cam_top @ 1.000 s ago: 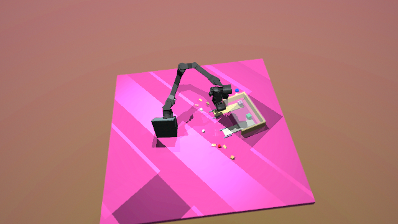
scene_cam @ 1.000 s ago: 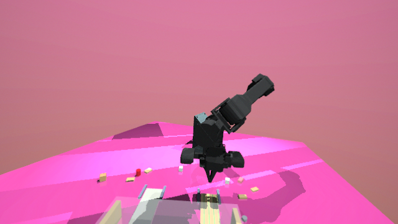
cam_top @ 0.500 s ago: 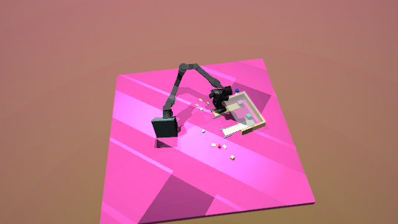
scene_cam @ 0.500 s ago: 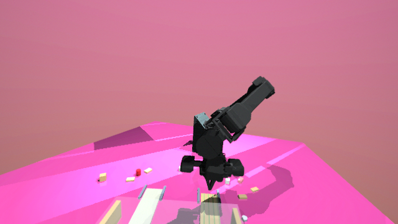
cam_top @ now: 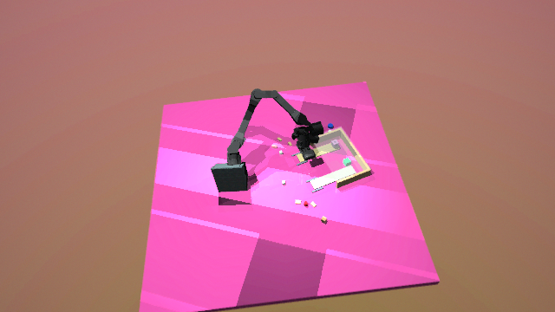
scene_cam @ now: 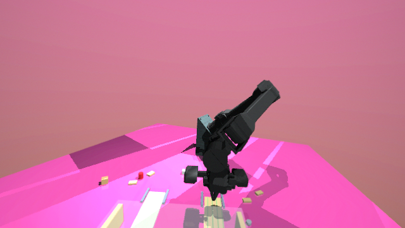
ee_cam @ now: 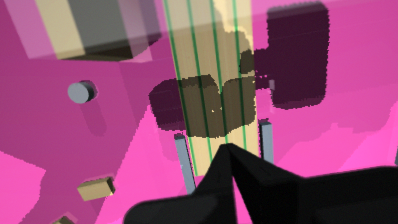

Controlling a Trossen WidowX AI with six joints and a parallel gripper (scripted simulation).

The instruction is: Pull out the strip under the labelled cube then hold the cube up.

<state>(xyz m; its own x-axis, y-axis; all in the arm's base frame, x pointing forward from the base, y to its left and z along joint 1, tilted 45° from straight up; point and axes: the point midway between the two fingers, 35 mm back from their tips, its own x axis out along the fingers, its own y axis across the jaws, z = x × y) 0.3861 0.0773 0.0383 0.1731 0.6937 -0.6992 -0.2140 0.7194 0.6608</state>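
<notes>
Jaws closed tight and empty, tips pressed on the near end of the green-lined tan strip (ee_cam: 215, 75)

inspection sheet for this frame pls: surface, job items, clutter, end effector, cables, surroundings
Surface: pink table top with lighter and darker bands.
Job's things: tan strip with green lines lies between two grey rails, running into the tan-walled pen; labelled cube sits at its far end. White strip lies alongside, with a green cube at its far end.
Clutter: small tan and white blocks, a red cylinder, a blue cylinder and a grey disc scattered about.
End effector: gripper shut, tip down at the near end of the tan strip; whether it grips the strip's edge is not visible.
Cables: nothing seen.
Surroundings: plain brownish-pink backdrop, nothing else seen.
</notes>
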